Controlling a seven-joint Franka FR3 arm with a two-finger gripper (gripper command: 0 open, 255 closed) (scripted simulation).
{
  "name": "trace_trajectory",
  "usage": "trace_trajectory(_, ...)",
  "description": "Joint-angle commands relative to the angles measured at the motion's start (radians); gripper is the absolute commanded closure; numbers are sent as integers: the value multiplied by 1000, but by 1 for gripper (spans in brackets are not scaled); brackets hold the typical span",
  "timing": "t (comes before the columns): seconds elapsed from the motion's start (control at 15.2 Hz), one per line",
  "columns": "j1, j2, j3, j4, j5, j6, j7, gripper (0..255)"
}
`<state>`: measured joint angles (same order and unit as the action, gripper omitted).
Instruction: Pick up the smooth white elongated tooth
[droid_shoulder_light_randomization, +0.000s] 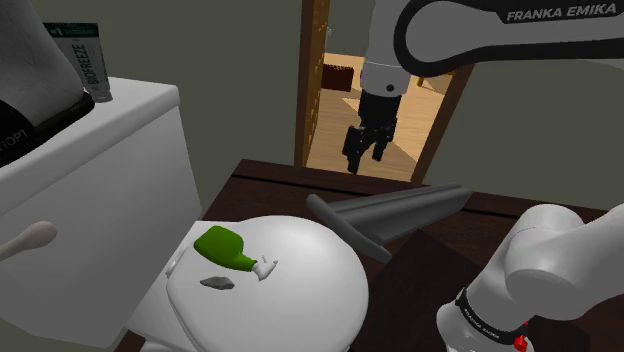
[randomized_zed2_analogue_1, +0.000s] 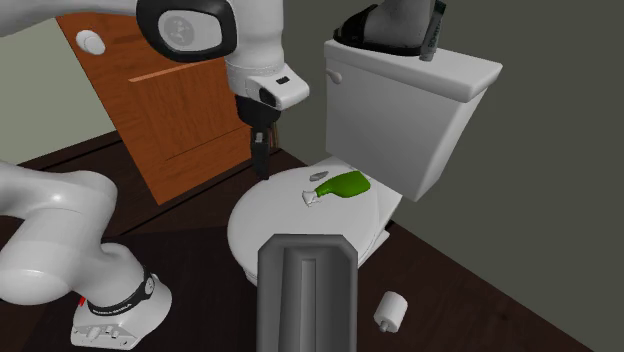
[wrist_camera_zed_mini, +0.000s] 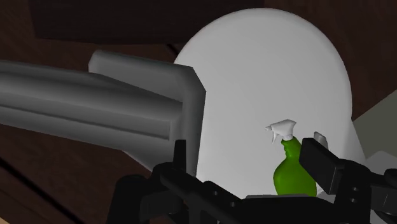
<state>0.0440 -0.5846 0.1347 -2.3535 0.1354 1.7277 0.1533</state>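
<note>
one green bottle (droid_shoulder_light_randomization: 225, 247) near grey tooth (droid_shoulder_light_randomization: 218, 283)

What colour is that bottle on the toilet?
The spray bottle is green, nozzle white; clearest in the second exterior view.

Dim flat light, soft shadows — doorway (droid_shoulder_light_randomization: 333, 115) brighter

We find the spray bottle (droid_shoulder_light_randomization: 225, 248) lying on the toilet lid (droid_shoulder_light_randomization: 310, 275), the tooth (droid_shoulder_light_randomization: 218, 283) just beside it. The tank (randomized_zed2_analogue_1: 400, 110) stands behind the lid. The gripper (droid_shoulder_light_randomization: 365, 160) hangs by the lid's edge, apart from both. A paper roll (randomized_zed2_analogue_1: 390, 312) lies on the floor (randomized_zed2_analogue_1: 480, 300).
</note>
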Motion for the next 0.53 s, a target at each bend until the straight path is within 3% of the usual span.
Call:
trace_trajectory(0.0, 10, 68, 36, 22, -4, 38, 22, 0)
trace_trajectory(0.46, 41, 316, 160, 129, -54, 139, 124, 0)
